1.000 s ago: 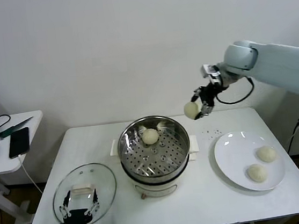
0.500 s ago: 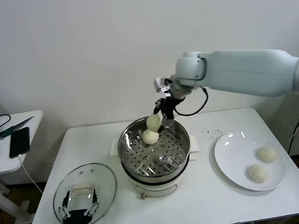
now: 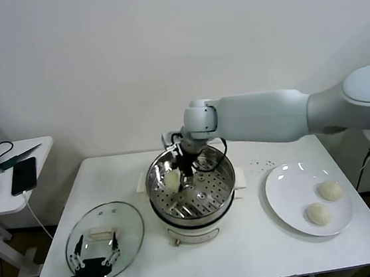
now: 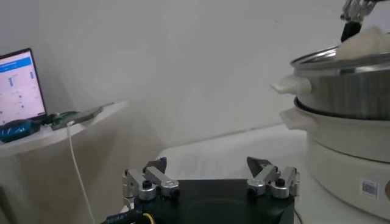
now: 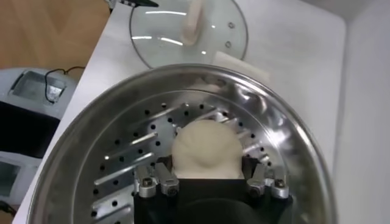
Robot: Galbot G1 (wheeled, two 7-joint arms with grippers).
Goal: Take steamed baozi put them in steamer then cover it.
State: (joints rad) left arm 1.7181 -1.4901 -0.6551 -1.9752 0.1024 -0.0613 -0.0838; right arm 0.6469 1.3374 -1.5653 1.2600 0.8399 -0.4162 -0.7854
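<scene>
My right gripper (image 3: 180,168) reaches into the steamer (image 3: 225,189) from above and is shut on a steamed baozi (image 3: 172,178). In the right wrist view the cream bun (image 5: 207,148) sits between the two fingers of the right gripper (image 5: 207,167), over the perforated floor (image 5: 131,152). The left wrist view shows that bun (image 4: 367,42) rising above the pot's rim (image 4: 341,61). Two more baozi (image 3: 330,191) (image 3: 318,214) lie on the white plate (image 3: 280,184). My left gripper (image 3: 95,254) is parked open at the front left, over the glass lid (image 3: 124,219).
The glass lid (image 5: 159,29) with its white handle lies flat on the table, left of the pot. A side table (image 3: 33,186) with a phone and cables stands at far left. The table's front edge is close to the lid and plate.
My right arm has swung left with the baozi, from beside the pot to over it and down inside the rim. The bun lying in the steamer earlier is now hidden by the gripper. The left arm has not moved.
</scene>
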